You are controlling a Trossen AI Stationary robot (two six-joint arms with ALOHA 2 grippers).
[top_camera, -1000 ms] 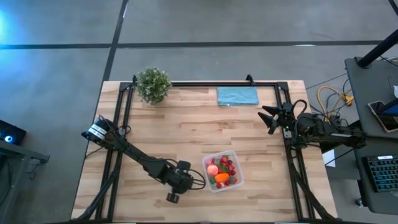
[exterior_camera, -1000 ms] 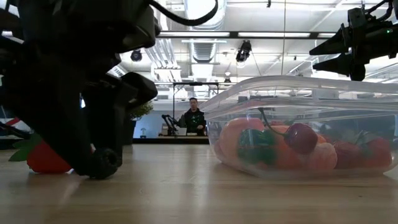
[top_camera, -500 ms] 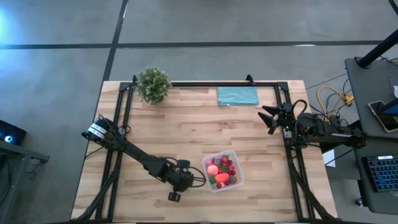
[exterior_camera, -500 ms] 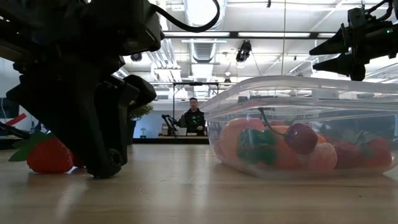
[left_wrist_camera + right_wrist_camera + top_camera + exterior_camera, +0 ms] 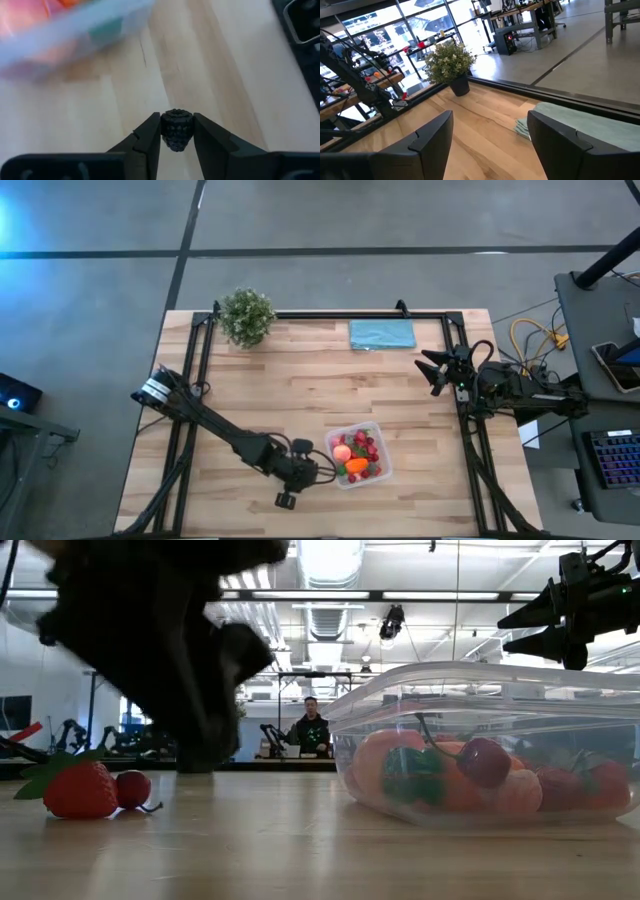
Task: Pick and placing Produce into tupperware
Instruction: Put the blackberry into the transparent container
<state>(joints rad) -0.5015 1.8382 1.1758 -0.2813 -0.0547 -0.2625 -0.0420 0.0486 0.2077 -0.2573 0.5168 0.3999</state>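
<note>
The clear tupperware (image 5: pixel 358 455) stands near the table's near edge, holding red, orange and pink produce; the low view shows it (image 5: pixel 490 740) close up. My left gripper (image 5: pixel 302 470) hangs just left of the tub, shut on a small dark bumpy berry (image 5: pixel 176 131). A red strawberry (image 5: pixel 78 788) and a small cherry (image 5: pixel 132 788) lie on the table left of the tub. My right gripper (image 5: pixel 438 370) waits open above the table's right side. My left gripper pinches the dark berry by its two sides (image 5: pixel 164 131) between its two fingers (image 5: pixel 150 136), near their free ends. The fingers slant down toward the table. The berry is lifted clear of the wood.
A green potted plant (image 5: pixel 246 316) stands at the far left corner and a teal cloth (image 5: pixel 381 334) lies at the far edge. Bare wood lies between them and the tub. A person (image 5: pixel 313 728) sits in the room beyond the table.
My left gripper has risen from the table and shifted right toward the tub, carrying the dark berry up with it. Its lift has uncovered the strawberry and cherry lying behind it in the low view.
</note>
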